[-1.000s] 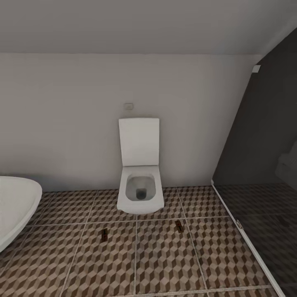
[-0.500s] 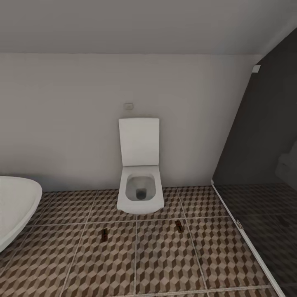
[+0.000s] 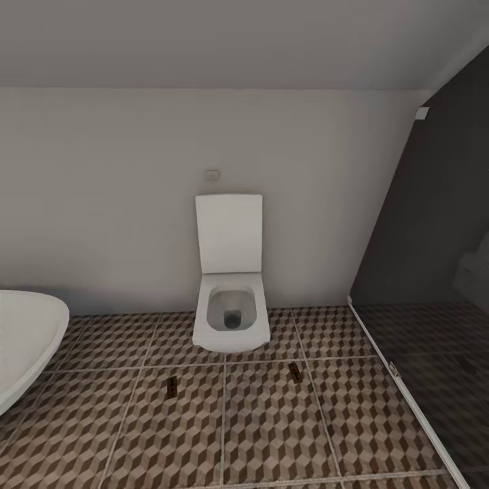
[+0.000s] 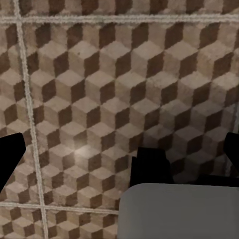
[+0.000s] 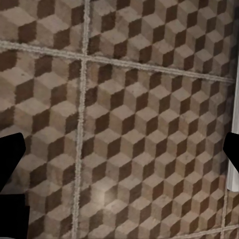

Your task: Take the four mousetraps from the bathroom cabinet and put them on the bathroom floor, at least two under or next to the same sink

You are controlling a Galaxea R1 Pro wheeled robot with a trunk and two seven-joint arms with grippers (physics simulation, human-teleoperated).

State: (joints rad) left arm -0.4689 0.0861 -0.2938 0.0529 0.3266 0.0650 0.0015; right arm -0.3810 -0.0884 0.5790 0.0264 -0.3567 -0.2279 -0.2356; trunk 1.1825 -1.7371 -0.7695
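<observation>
Two mousetraps lie on the bathroom floor [image 3: 272,435], one [image 3: 172,386] a little left of the toilet's front and the other [image 3: 295,372] a little right of it, both flat on the cube-patterned tiles and well apart from each other. They sit just in front of the toilet [image 3: 231,299], which hangs on the pale back wall with its lid up. A rounded white sink [image 3: 24,343] bulges in at the left, and the dark shower floor [image 3: 435,380] begins past a pale sill at the right. No cabinet and no further traps are before me from this spot. In the wrist views each arm hangs over bare tile: the left tool [image 4: 119,154] has its dark fingertips spread to the two edges of its picture with nothing between them, and the right tool [image 5: 119,154] is the same, wide open and empty. My worry is about placement rather than grip. These two traps are beside a toilet, not a sink, so unless the other pair ends up under or against the vanity, that condition may fail. The right-hand trap is also not far from the shower sill; a nudge from the wheeled base could push it onto the darker tray, a different floor surface. And the traps are tiny and brown on a brown pattern, so it would be easy to roll over one while turning away, or to lose count of them.
</observation>
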